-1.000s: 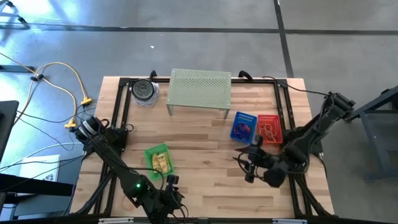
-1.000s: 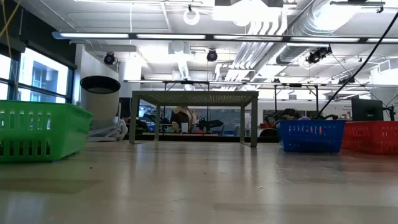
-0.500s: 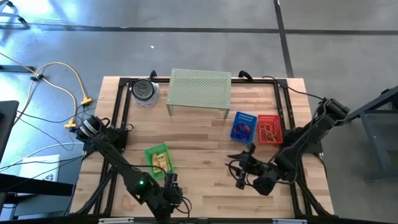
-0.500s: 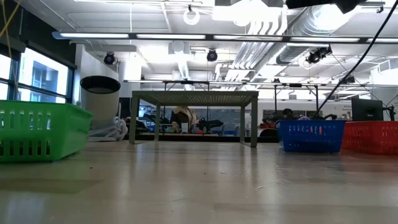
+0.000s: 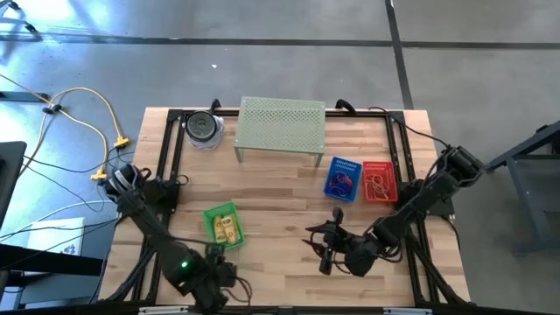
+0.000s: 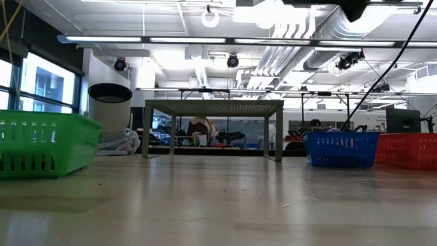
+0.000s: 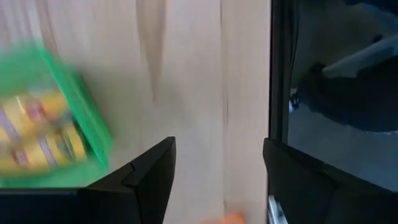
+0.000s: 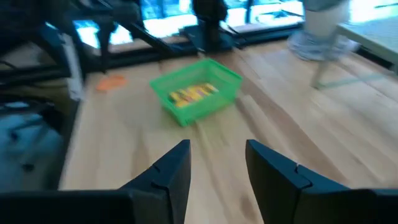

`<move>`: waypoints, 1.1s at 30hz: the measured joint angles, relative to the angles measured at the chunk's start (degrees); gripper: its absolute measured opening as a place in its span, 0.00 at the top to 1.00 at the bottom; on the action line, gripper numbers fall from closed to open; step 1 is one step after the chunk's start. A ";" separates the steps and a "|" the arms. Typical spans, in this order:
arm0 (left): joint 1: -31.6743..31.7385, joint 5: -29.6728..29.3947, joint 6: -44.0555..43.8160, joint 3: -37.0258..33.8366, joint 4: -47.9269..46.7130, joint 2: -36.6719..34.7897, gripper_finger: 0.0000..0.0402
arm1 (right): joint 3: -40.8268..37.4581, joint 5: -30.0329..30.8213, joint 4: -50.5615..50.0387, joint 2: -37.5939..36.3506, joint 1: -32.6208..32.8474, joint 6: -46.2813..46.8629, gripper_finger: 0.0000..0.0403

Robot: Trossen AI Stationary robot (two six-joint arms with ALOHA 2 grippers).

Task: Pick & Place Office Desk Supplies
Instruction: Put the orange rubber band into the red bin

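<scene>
Yellow packets (image 5: 227, 229) lie in a green basket (image 5: 213, 215) on the table's near left; the right wrist view shows the packets (image 8: 193, 93) in the basket (image 8: 214, 102) too. Thin loops lie in a blue basket (image 5: 344, 178) and a red basket (image 5: 379, 181) at the right. A small orange thing (image 8: 112, 81) lies on the bare wood near the left frame. My left gripper (image 7: 217, 168) is open, at the near edge beside the green basket (image 7: 93, 130). My right gripper (image 8: 217, 158) is open, above the near middle (image 5: 324, 247), pointing at the green basket.
A pale-green perforated shelf (image 5: 280, 127) stands on legs at the far middle, with a round dark container (image 5: 203, 129) to its left. A black frame (image 5: 166, 166) runs along the table's edges. Bare wood (image 5: 280, 201) lies between the baskets.
My right gripper has swung from beside the blue basket toward the table's left and near edge, coming closer to the green basket. My left gripper has shifted along the near edge toward the left. The baskets have stayed in place.
</scene>
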 joint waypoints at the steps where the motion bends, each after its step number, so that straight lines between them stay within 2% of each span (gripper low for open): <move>1: -0.90 0.54 -2.28 0.00 -1.26 0.01 0.42 | 0.00 -1.38 2.76 0.56 -0.60 -1.45 0.65; 5: -4.66 1.50 -11.12 0.00 -4.03 0.20 0.42 | 0.00 -8.17 14.51 2.98 -2.45 -8.94 0.65; 11: -10.21 1.48 -22.33 0.00 -4.58 0.22 0.42 | 0.00 -23.24 30.12 7.09 -5.41 -15.09 0.65; 15: -13.58 1.48 -24.21 -0.02 -4.57 0.24 0.42 | 0.02 -32.05 36.79 9.38 -6.63 -15.61 0.65; 19: -15.78 1.64 -24.37 -0.04 -4.71 1.45 0.42 | 0.02 -38.04 42.24 11.90 -6.83 -16.02 0.65; 22: -15.99 6.52 -25.14 -0.04 -4.85 3.55 0.42 | 0.02 -40.81 47.83 13.93 -6.64 -16.74 0.65; 26: -15.22 17.03 -25.70 -0.13 -4.99 7.37 0.42 | 0.02 -41.24 55.04 16.40 -6.09 -19.86 0.65; 33: -15.43 15.90 -22.56 -0.11 -5.02 8.74 0.42 | 0.02 -41.03 60.83 17.53 -5.96 -23.50 0.65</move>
